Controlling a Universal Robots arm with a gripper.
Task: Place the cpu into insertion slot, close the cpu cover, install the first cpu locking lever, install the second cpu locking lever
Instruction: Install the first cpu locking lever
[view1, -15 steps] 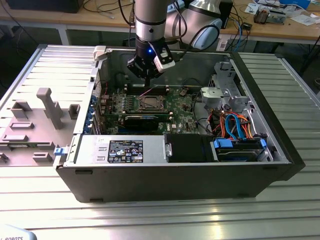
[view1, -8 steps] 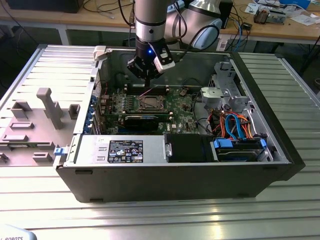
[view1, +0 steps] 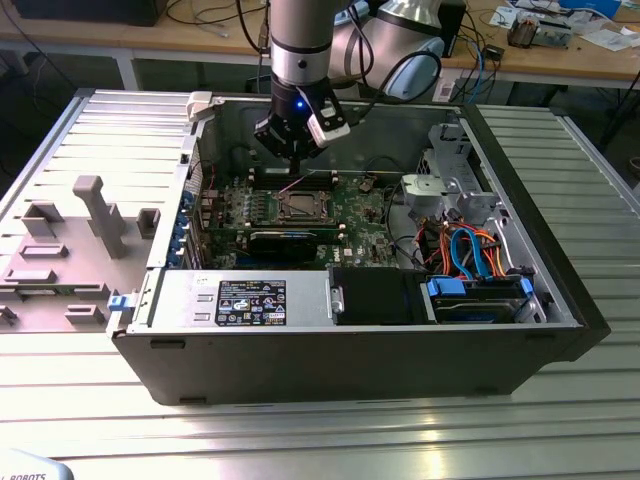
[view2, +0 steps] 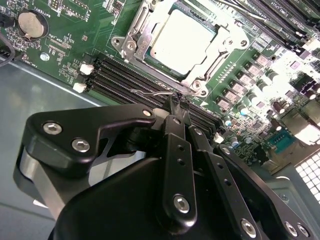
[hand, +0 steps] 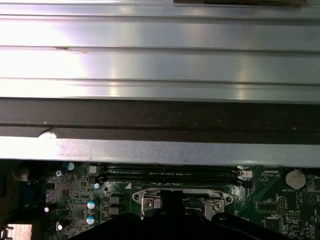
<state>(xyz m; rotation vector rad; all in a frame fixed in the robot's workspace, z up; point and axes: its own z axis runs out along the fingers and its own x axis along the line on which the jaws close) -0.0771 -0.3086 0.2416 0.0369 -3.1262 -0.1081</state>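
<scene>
Exterior view first: the open computer case (view1: 560, 290) lies on its side on a ribbed metal table (view1: 300, 420), and the arm reaches down through the open side so that the gripper (view1: 297, 150) hangs over the green motherboard (view1: 350, 220). In the second wrist view the cpu (view2: 182, 40) already sits in the insertion slot (view2: 150, 62) with the cpu cover (view2: 220, 37) down around it, framing its top. The fingers (view2: 176, 112) are drawn together, tips at a thin wire locking lever (view2: 152, 92) that lies free just beside the socket, apparently to work it. Memory slots (view2: 125, 80) crowd that edge, leaving little room.
</scene>
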